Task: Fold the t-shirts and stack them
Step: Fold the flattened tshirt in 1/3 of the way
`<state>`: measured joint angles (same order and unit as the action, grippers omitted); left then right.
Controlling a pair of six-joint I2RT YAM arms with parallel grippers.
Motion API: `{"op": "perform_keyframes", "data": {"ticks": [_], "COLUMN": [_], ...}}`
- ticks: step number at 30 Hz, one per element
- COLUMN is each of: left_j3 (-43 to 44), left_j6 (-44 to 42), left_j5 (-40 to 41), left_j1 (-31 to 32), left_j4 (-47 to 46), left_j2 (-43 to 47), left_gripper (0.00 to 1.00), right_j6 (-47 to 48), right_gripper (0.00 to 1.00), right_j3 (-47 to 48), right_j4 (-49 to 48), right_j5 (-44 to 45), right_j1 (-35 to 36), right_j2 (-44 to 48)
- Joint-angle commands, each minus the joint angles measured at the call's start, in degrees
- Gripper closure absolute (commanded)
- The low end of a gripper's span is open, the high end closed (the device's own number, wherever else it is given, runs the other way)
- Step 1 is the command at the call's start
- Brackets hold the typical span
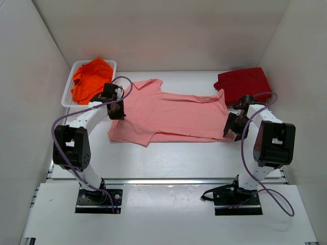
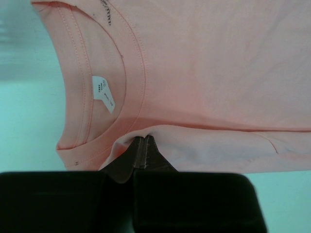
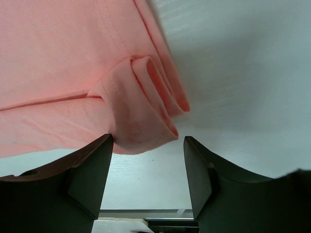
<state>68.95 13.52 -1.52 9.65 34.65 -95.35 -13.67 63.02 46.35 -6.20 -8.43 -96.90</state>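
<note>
Across the table [image 1: 168,163] are three t-shirts [image 1: 173,115] and one basket [image 1: 68,88].

- The pink shirt [image 1: 173,115] in the middle is salmon pink with a small dark print near the collar; a small white label [image 2: 103,93] with faint grey lettering sits inside its collar.
- The red shirt [image 1: 244,84] at the far right is plain dark red.
- The orange shirt [image 1: 91,77] at the far left is bright orange, in a white slotted basket [image 1: 68,92].
- The table [image 1: 168,158] is white.
- The left arm [image 1: 84,120] and right arm [image 1: 265,122] are white with black joints and purple cables [image 1: 53,130].
- The left gripper [image 2: 145,145] and right gripper [image 3: 148,145] are black.
</note>
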Motion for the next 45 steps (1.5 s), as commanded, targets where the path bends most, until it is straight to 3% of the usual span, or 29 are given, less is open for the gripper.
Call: {"op": "perform_keyframes", "data": {"ticks": [1, 2, 4, 6, 7, 18, 30, 36, 45], "left_j3": [-0.39, -0.74, -0.66, -0.92, -0.75, -1.88, -16.02, -20.95, -22.81], "left_j6": [-0.42, -0.51, -0.34, -0.25, -0.33, -0.16, 1.68, 2.56, 1.07], "left_j5": [-0.15, -0.41, -0.32, -0.15, -0.06, -0.94, -3.23, -4.46, -4.19], "left_j1": [0.10, -0.24, 0.10, 0.37, 0.20, 1.25, 3.36, 3.53, 1.87], "left_j4": [-0.73, -0.99, -1.08, -1.08, -0.73, 2.26, 10.08, 10.52, 12.90], "left_j2": [3.94, 4.03, 4.12, 4.30, 4.21, 10.44, 35.30, 38.92, 41.82], "left_gripper": [1.00, 1.00, 1.00, 1.00, 1.00, 1.00, 1.00, 1.00, 1.00], "right_j6": [-0.65, -0.92, -1.18, -1.45, -1.62, -1.10, -3.03, -2.58, -2.77], "right_gripper": [0.43, 0.48, 0.79, 0.98, 1.00, 0.99, 1.00, 0.99, 1.00], "right_j3": [-1.76, -1.59, -3.16, -3.43, -3.43, -2.38, -12.92, -16.26, -14.16], "right_j4": [-2.13, -2.92, -4.07, -4.51, -4.42, 2.33, 13.67, 15.61, 17.90], "right_j5": [-2.23, -2.50, -4.25, -5.66, -5.76, -5.49, -2.33, -1.80, 0.92], "right_j1": [-1.06, -1.24, -2.29, -3.52, -3.61, -3.44, 2.71, 2.79, 3.42], "right_j2": [2.94, 3.47, 4.44, 4.97, 4.88, 16.57, 33.70, 37.22, 34.69]}}
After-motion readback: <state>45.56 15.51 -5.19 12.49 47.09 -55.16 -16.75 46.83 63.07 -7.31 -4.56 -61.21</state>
